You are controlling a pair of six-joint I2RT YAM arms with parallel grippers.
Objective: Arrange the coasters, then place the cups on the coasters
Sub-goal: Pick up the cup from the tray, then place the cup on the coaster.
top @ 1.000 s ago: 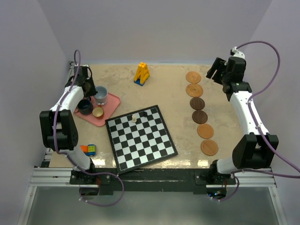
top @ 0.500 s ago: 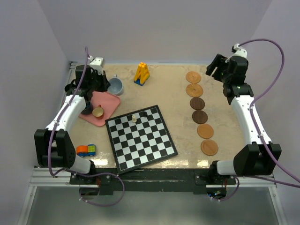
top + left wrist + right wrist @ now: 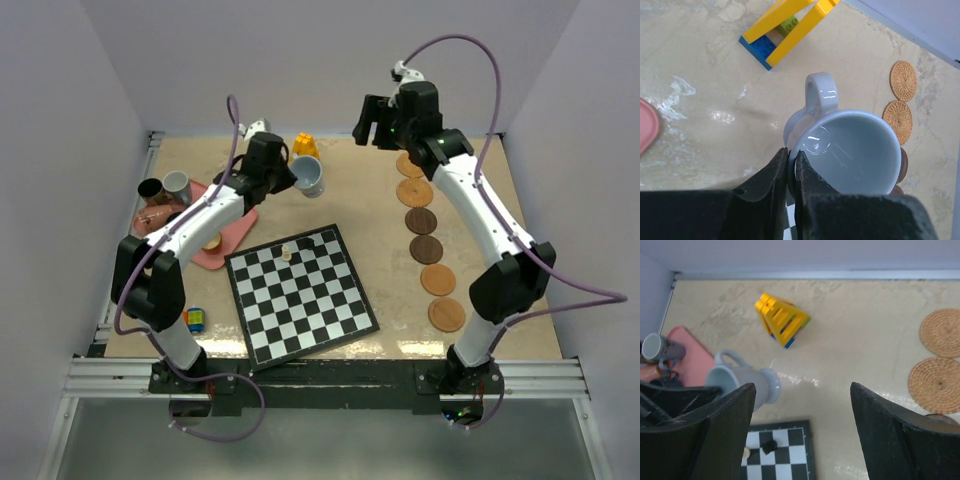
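Observation:
A pale blue-white cup (image 3: 310, 178) hangs tilted above the back of the table, its handle (image 3: 821, 92) pointing away. My left gripper (image 3: 791, 156) is shut on its rim, one finger inside and one outside. To its right my right gripper (image 3: 802, 386) is high and open, holding nothing, with the cup (image 3: 747, 383) beside its left finger. The coasters run in a column down the right side, from a light one (image 3: 414, 192) through dark ones (image 3: 426, 249) to the nearest (image 3: 447, 314). A grey cup (image 3: 177, 186) and a dark cup (image 3: 151, 190) sit by the pink tray (image 3: 228, 226).
A chessboard (image 3: 300, 293) with a few pieces lies at the front centre. A yellow block toy (image 3: 304, 146) stands at the back, just behind the held cup. A small coloured toy (image 3: 194, 319) lies near the left front edge.
My left arm has lifted the pale cup off the tray and carried it right toward the back centre. My right arm has swung left toward it, jaws wider.

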